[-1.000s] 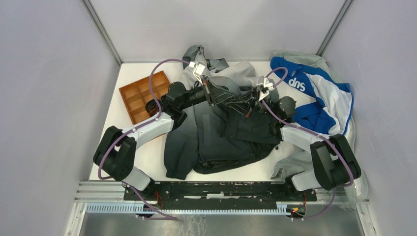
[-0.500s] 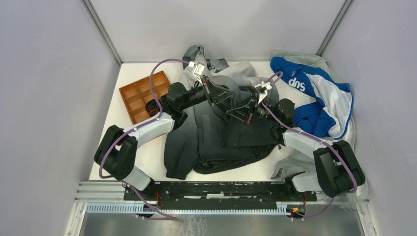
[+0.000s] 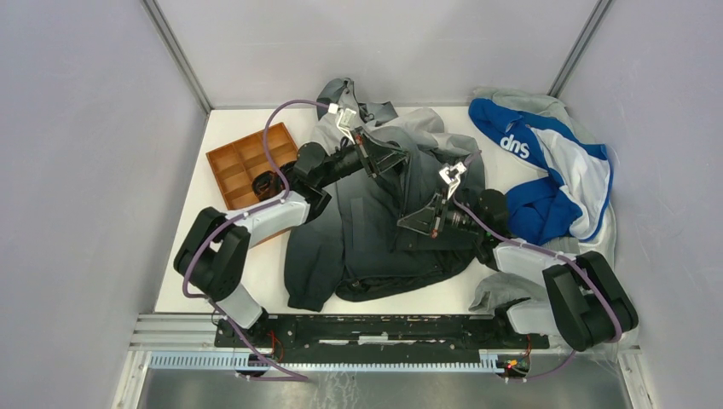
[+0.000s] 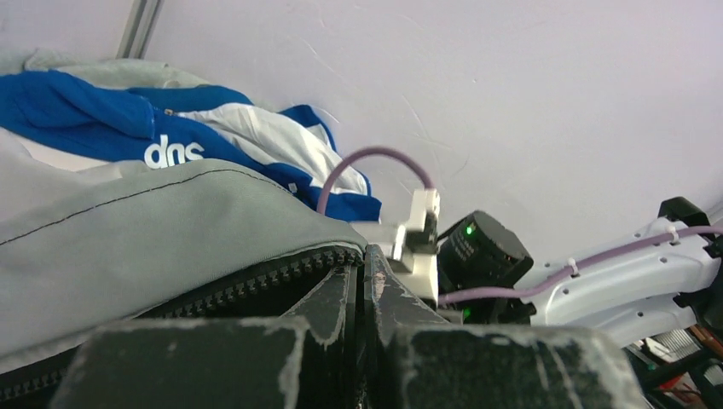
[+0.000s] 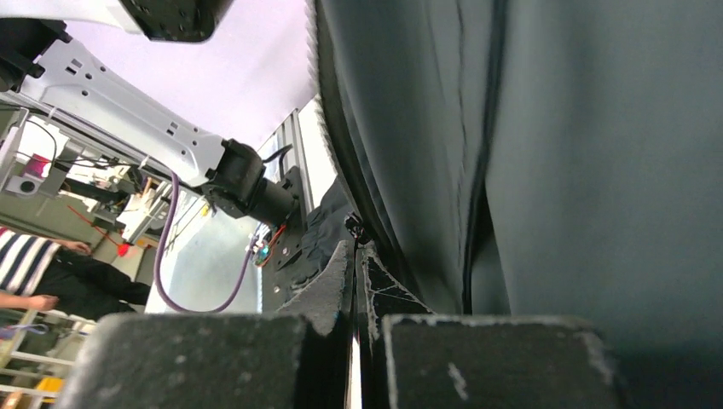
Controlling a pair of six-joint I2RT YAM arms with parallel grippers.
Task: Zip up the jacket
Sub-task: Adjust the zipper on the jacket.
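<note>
Jacket (image 3: 367,247) lies spread mid-table, dark hem nearest the arm bases; right gripper (image 5: 356,256) is pinched tight on its zipper (image 4: 256,285) edge low down, left gripper (image 4: 362,273) farther up, clamped on the same edge near the grey collar, blue-and-white garment (image 3: 554,170) beyond

One jacket (image 3: 375,234), one blue-and-white garment (image 3: 558,162), one grey sweatshirt (image 3: 497,291), one orange tray (image 3: 243,166) — two robot arms (image 3: 264,217) (image 3: 533,254).
</note>
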